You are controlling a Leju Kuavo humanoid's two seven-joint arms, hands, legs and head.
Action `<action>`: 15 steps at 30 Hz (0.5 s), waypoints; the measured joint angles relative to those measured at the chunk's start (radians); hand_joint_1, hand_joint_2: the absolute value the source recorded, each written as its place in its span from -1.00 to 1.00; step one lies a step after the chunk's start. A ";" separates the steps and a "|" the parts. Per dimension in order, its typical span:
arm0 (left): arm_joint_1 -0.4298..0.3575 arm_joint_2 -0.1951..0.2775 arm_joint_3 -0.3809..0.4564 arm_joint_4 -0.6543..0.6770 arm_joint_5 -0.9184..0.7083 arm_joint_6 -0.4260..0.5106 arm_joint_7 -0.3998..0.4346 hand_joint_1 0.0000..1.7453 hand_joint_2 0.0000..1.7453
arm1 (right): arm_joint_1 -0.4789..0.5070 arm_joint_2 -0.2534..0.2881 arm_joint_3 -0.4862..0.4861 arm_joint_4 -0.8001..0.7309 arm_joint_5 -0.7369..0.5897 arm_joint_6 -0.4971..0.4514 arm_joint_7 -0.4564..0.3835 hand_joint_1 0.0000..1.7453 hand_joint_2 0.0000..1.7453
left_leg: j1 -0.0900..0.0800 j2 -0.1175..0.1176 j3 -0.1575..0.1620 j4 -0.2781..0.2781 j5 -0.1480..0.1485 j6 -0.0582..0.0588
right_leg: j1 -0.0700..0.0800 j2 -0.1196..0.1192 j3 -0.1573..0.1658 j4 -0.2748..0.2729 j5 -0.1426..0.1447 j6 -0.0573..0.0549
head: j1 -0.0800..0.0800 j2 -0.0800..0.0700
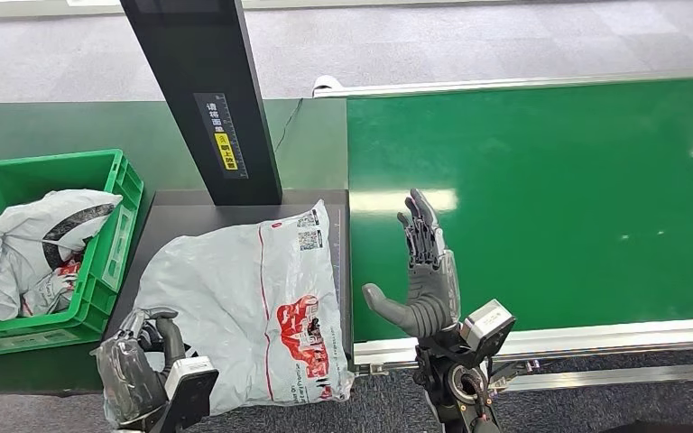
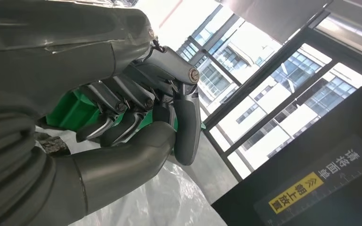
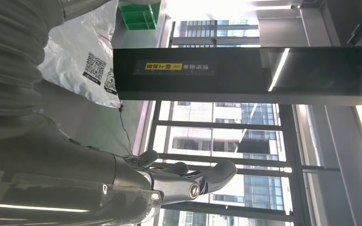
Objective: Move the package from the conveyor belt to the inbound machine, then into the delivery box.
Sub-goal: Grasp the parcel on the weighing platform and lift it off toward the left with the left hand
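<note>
- A pale grey package [image 1: 244,298] carries a red printed graphic, a thin red stripe and black QR codes.
- The conveyor belt [image 1: 550,189] is bright green, edged in silver.
- The delivery box [image 1: 113,194] is green.
- A black post [image 1: 203,90] bears a yellow-and-black label.

Machine post [image 1: 200,90] — top cut off
</note>
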 joint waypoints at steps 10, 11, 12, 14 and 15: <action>0.008 -0.001 0.018 -0.031 0.018 0.000 -0.022 -0.09 1.00 | -0.002 0.000 0.006 0.002 0.000 -0.002 0.000 -1.00 1.00 | 0.000 0.000 0.000 0.000 0.000 0.000 | 0.000 0.000 0.000 0.000 0.000 0.000 | 0.000 0.000; 0.009 -0.002 0.019 -0.034 0.011 0.000 -0.020 -0.55 1.00 | -0.003 0.000 0.007 0.002 0.000 -0.003 0.000 -1.00 1.00 | 0.000 0.000 0.000 0.000 0.000 0.000 | 0.000 0.000 0.000 0.000 0.000 0.000 | 0.000 0.000; 0.009 -0.002 0.020 -0.035 -0.004 0.000 -0.011 -0.92 1.00 | -0.003 0.000 0.007 0.002 0.000 -0.003 0.000 -1.00 1.00 | 0.000 0.000 0.000 0.000 0.000 0.000 | 0.000 0.000 0.000 0.000 0.000 0.000 | 0.000 0.000; 0.009 0.000 0.014 -0.033 -0.049 -0.002 0.035 -1.00 1.00 | -0.003 0.000 0.008 0.002 0.000 -0.005 0.000 -1.00 1.00 | 0.000 0.000 0.000 0.000 0.000 0.000 | 0.000 0.000 0.000 0.000 0.000 0.000 | 0.000 0.000; 0.008 0.001 0.007 -0.029 -0.074 -0.004 0.071 -1.00 1.00 | -0.003 0.000 0.008 0.002 0.000 -0.005 0.000 -1.00 1.00 | 0.000 0.000 0.000 0.000 0.000 0.000 | 0.000 0.000 0.000 0.000 0.000 0.000 | 0.000 0.000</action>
